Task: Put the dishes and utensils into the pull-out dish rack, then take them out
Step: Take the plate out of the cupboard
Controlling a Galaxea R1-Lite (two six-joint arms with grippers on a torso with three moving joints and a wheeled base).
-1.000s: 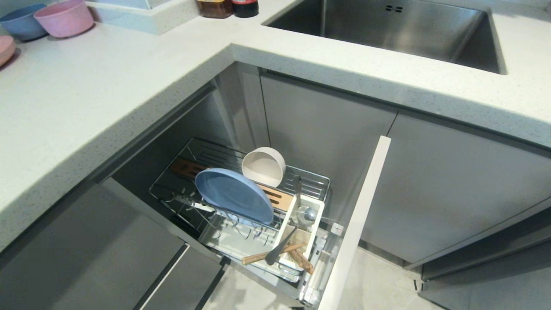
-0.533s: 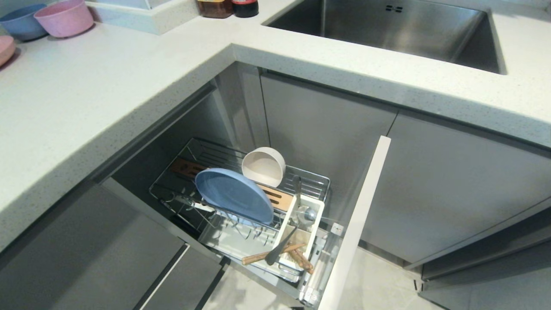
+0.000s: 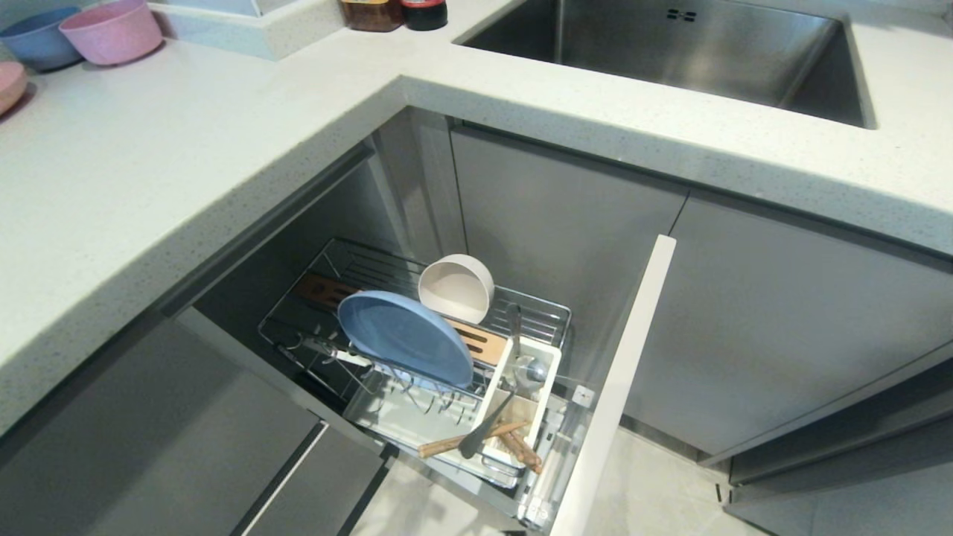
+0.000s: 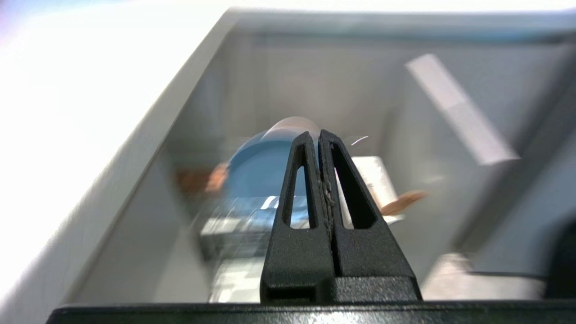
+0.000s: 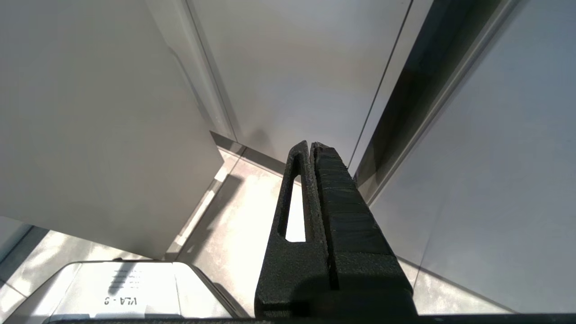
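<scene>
The pull-out dish rack (image 3: 549, 318) stands drawn out of the corner cabinet, with its pale grey front panel (image 3: 622, 380) edge-on at the right. A light-blue plate (image 3: 406, 336) stands on edge in the wires. Behind it a cream-white bowl (image 3: 456, 287) lies tipped on its side. The silver spoon (image 3: 528, 370) and wooden chopsticks (image 3: 476, 439) sit in the white caddy (image 3: 552, 357). Neither arm shows in the head view. My left gripper (image 4: 318, 135) is shut and empty, pointing at the blurred blue plate (image 4: 256, 175) from a distance. My right gripper (image 5: 310, 145) is shut and empty, low over the floor.
A speckled white worktop (image 3: 186, 164) overhangs the rack on the left, and a steel sink (image 3: 670, 52) sits at the back. Pink (image 3: 112, 31) and blue (image 3: 37, 37) bowls stand far left on the worktop. Grey cabinet fronts (image 5: 292, 67) face the right gripper.
</scene>
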